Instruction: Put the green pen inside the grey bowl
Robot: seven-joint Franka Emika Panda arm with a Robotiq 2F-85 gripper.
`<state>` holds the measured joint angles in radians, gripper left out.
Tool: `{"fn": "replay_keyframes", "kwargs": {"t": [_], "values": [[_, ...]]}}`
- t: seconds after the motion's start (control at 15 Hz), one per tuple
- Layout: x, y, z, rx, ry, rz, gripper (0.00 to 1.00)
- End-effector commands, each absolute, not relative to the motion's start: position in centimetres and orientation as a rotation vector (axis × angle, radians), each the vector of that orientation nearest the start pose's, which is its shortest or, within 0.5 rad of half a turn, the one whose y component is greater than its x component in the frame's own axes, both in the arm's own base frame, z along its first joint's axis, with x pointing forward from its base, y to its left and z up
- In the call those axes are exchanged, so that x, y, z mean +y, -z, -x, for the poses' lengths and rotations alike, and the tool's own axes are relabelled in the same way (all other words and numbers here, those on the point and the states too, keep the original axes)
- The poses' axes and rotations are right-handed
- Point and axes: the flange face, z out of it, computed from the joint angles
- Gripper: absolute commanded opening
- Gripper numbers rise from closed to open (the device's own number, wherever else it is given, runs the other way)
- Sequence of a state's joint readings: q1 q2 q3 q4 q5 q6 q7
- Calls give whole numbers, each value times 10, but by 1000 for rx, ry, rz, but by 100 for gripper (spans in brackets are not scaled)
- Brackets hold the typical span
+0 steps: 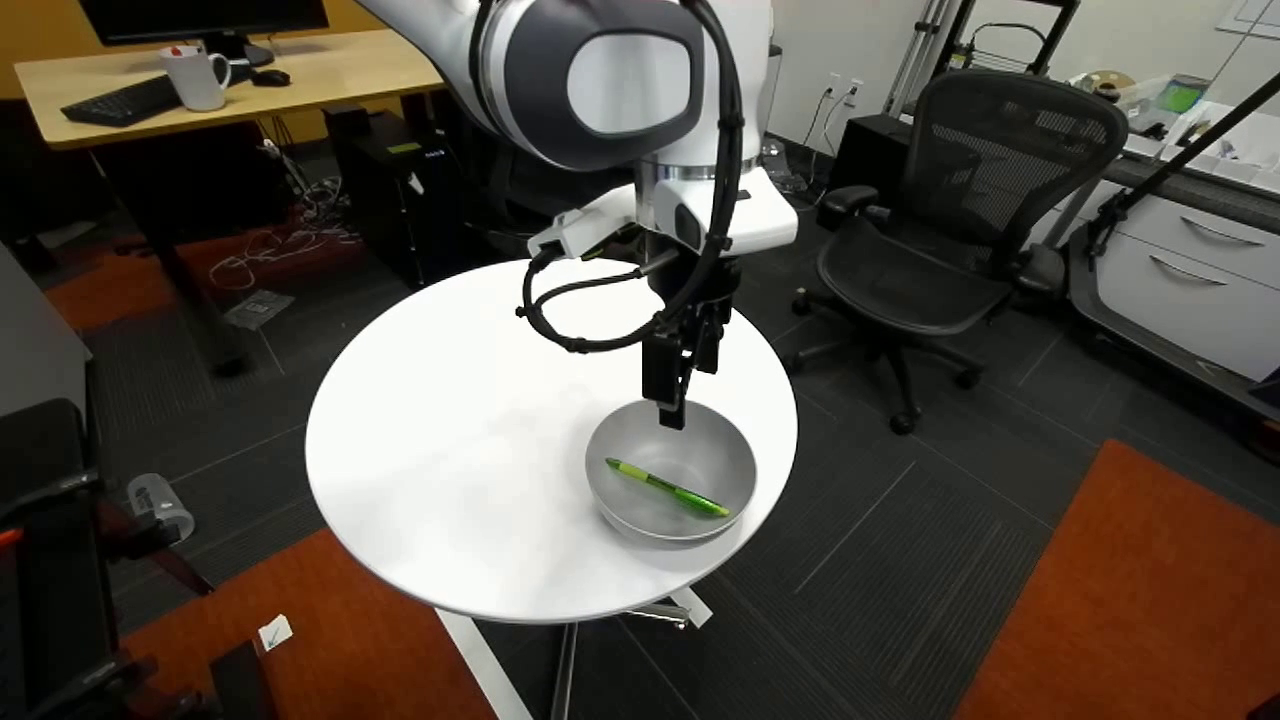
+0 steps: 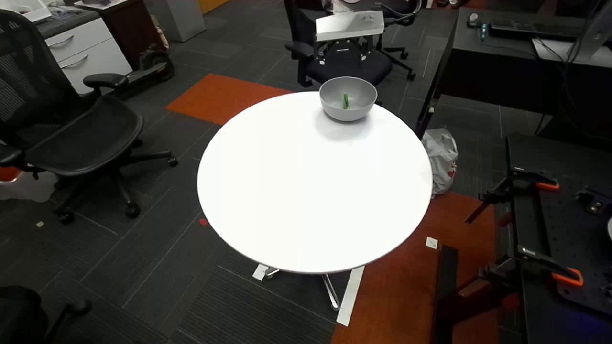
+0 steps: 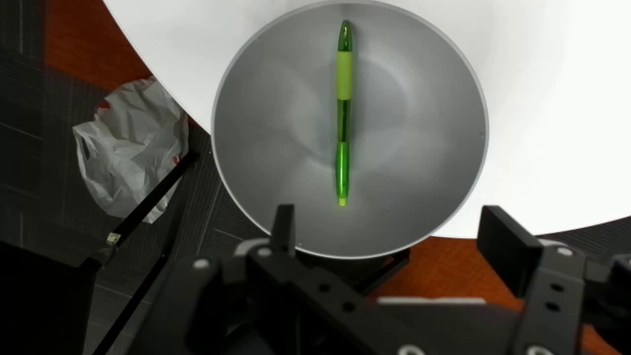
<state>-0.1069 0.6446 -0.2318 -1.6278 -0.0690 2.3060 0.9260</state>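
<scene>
In an exterior view the gripper (image 1: 688, 388) hangs pointing down from the white arm (image 1: 632, 85), with a black cable (image 1: 580, 345) looping out just to its left. Below it the grey bowl (image 1: 715, 455) sits on the round white table (image 1: 450, 450), and from this angle the gripper's lowest tip covers a bit of the bowl's upper rim. The green pen (image 1: 667, 487) lies inside the bowl, under the gripper and apart from it, slanting down to the right. Well to the gripper's right stands a mesh chair (image 1: 1010, 150); well to its left is a desk (image 1: 350, 70) bearing a white mug (image 1: 196, 80). In an exterior view the gripper (image 2: 342, 58) shows above and beyond the bowl, its jaws set apart, with a dark chair (image 2: 375, 67) behind it; the pen is a small green streak within the bowl, below the tool. In the wrist view the gripper shows at the bottom, its fingers (image 3: 510, 254) spread wide. The pen rests in the bowl ahead of the gap between them, apart from both, its tapered tip pointing away from the tool. A white plastic bag (image 3: 135, 148) lies on the floor well to the left of the gripper.
</scene>
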Motion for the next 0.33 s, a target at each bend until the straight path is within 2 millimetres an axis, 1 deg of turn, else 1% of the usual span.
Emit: {"fn": "replay_keyframes", "kwargs": {"t": [0.0, 0.27], "values": [[-213, -258, -663, 1823, 167, 2756, 100], [-213, -255, -663, 1824, 163, 2758, 100]]}}
